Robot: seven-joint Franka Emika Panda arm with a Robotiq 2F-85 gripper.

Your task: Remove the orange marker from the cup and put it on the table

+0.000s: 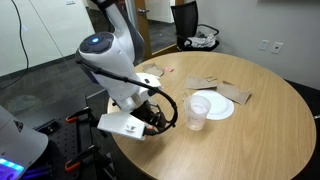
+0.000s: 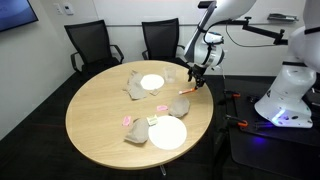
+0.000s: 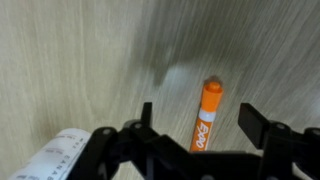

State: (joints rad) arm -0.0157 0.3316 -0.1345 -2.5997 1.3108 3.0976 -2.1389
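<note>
**Your room: a plain office around one round table**

You are working around a large round table with a light tan wood-grain top (image 2: 100, 110), which stands on dark carpet (image 2: 30, 150). In an exterior view, a black mesh-backed office chair (image 2: 88, 45) stands at the table's far edge. A second black chair (image 2: 162, 40) stands beside it, both against a bare pale wall (image 2: 110, 12). The corner of a wall screen (image 2: 12, 12) shows above the table's far left edge.

In an exterior view, another black office chair (image 1: 185, 20) stands past the far edge. Beyond the far right edge you can see white socket plates (image 1: 265, 45) low on the wall. The light is even and soft.
</note>
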